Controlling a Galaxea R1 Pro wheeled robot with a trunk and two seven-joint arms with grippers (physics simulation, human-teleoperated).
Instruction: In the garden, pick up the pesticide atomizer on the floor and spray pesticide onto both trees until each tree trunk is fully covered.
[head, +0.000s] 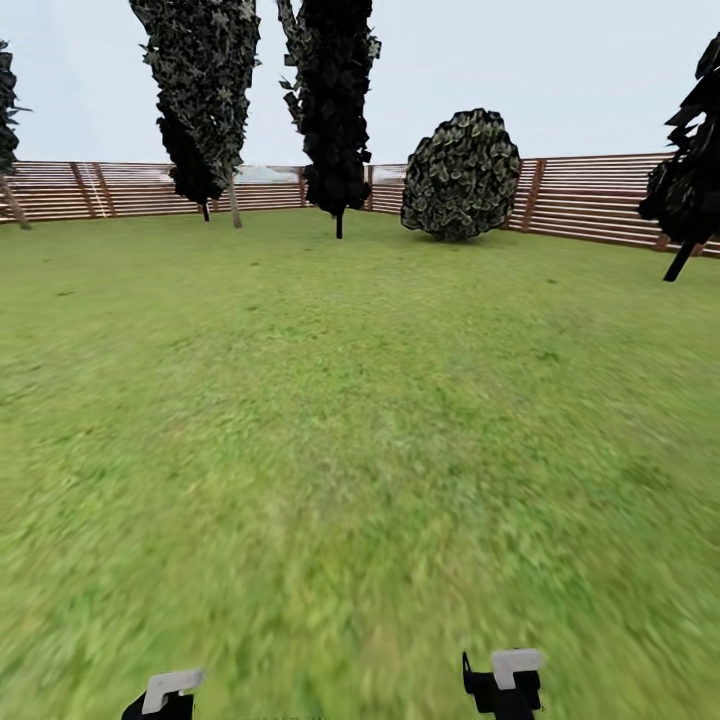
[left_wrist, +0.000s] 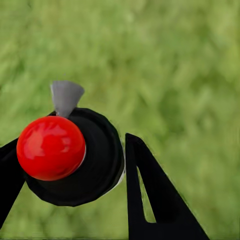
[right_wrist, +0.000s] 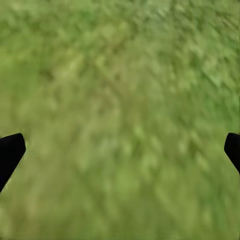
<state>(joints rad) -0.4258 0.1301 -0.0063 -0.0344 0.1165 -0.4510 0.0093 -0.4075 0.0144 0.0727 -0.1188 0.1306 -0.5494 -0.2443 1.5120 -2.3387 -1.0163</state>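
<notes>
The pesticide atomizer (left_wrist: 75, 160), a black round body with a red ball cap and a grey nozzle, sits between the black fingers of my left gripper (left_wrist: 70, 155), which is shut on it. In the head view the left gripper (head: 165, 697) and right gripper (head: 508, 682) show at the bottom edge above the lawn. My right gripper (right_wrist: 120, 145) is open over bare grass, holding nothing. A tall tree (head: 205, 80) with grey-green foliage and a pale tree trunk (head: 235, 205) stands far off by the fence. Another tree (head: 6, 110) is cut off at the left edge.
The garden lawn (head: 360, 420) stretches ahead to a brown slat fence (head: 590, 200). A thin-stemmed black tree (head: 335, 100) stands at the back middle, a round bush (head: 462, 175) to its right, and another black tree (head: 690, 170) at the right edge.
</notes>
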